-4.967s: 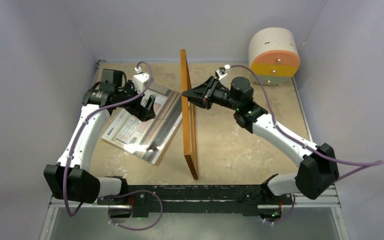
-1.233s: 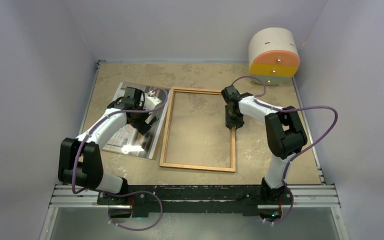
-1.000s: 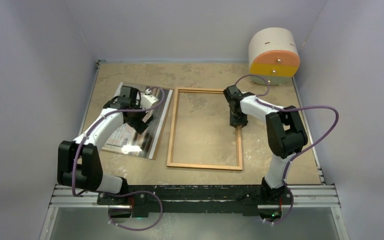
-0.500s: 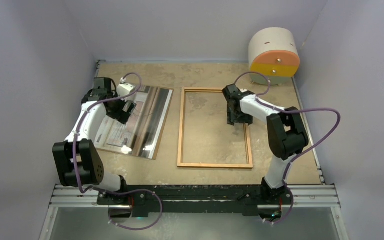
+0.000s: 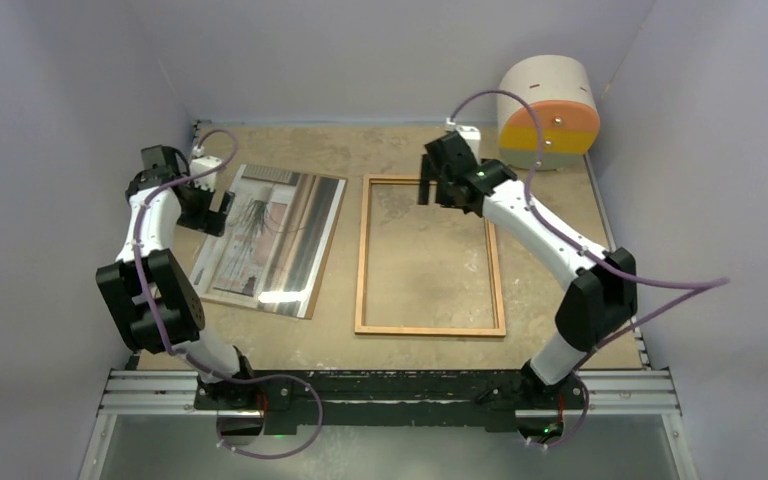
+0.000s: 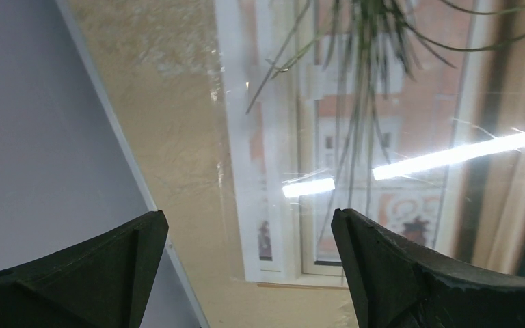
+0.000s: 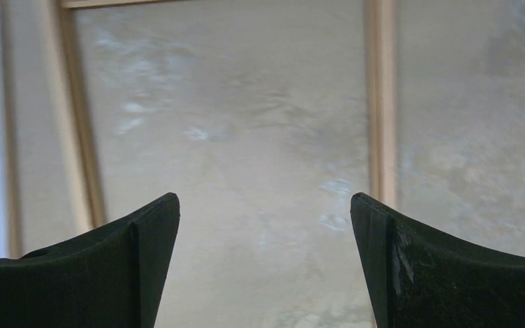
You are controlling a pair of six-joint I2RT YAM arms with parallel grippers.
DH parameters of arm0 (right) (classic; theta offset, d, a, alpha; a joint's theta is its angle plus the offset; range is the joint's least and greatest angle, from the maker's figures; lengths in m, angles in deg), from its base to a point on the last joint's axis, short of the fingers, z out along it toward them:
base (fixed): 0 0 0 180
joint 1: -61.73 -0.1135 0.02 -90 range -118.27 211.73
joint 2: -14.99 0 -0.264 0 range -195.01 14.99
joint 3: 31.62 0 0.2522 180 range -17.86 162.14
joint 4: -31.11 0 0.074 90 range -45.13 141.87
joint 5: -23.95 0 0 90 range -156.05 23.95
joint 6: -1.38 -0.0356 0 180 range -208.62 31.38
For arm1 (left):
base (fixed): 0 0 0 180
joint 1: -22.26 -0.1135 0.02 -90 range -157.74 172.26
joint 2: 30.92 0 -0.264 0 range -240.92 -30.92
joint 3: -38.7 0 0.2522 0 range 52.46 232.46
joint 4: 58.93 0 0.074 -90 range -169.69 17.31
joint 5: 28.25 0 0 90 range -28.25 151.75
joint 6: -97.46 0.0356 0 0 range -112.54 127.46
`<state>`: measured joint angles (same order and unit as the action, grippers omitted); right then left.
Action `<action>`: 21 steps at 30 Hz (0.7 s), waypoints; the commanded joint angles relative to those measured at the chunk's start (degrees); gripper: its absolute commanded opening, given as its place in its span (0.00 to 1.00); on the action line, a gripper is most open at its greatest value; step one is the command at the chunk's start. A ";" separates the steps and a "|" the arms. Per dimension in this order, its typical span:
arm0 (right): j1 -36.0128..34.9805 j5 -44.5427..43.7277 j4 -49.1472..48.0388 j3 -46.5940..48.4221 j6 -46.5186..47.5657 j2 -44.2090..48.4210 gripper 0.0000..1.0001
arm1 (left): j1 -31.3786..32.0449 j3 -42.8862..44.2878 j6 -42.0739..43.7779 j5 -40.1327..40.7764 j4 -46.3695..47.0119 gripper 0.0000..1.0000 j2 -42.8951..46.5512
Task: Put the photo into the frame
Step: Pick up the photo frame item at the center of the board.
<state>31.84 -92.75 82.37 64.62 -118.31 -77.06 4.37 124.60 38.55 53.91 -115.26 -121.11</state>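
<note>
The frame [image 5: 362, 255] is a thin orange-brown wooden rectangle lying flat mid-table, with bare table showing through it. In the right wrist view its rails [image 7: 381, 102] run either side of my fingers. My right gripper [image 5: 438, 190] hovers open over the frame's far end, holding nothing [image 7: 265, 198]. The photo [image 5: 270, 240], a glossy print with a window and a hanging plant, lies flat to the frame's left. My left gripper [image 5: 210, 207] is open at the photo's far-left edge, above its border and the table [image 6: 246, 215]. Lamp glare streaks the photo [image 6: 355, 137].
A round cream cabinet [image 5: 548, 110] with orange and yellow drawer fronts stands at the back right corner. Grey walls close in the table on the left, back and right. A thin brown edge shows under the photo's near side [image 5: 260, 304].
My right gripper opened, let go of the frame's right rail and moved up toward the frame's far end. The frame slid right and now lies still. My left arm drew back left off the photo.
</note>
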 commanded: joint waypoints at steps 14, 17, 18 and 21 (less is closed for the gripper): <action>-21.12 19.27 -4.28 32.88 -12.71 -29.54 0.96 | -10.49 5.64 -6.68 10.20 13.28 0.92 -11.08; -21.39 20.41 -5.53 34.42 -14.62 -33.09 0.94 | -10.45 6.31 -8.23 10.65 15.18 0.90 -13.00; -21.28 21.02 -5.61 34.97 -15.30 -34.09 0.94 | -10.42 6.41 -8.59 10.57 15.58 0.90 -13.74; -21.34 23.41 -4.88 37.37 -16.93 -37.45 0.94 | -10.41 7.05 -9.94 12.08 16.65 0.89 -16.42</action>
<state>9.65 -73.25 77.91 97.60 -131.01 -112.40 -5.75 128.71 31.93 63.14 -102.89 -135.12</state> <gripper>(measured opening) 0.942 0.900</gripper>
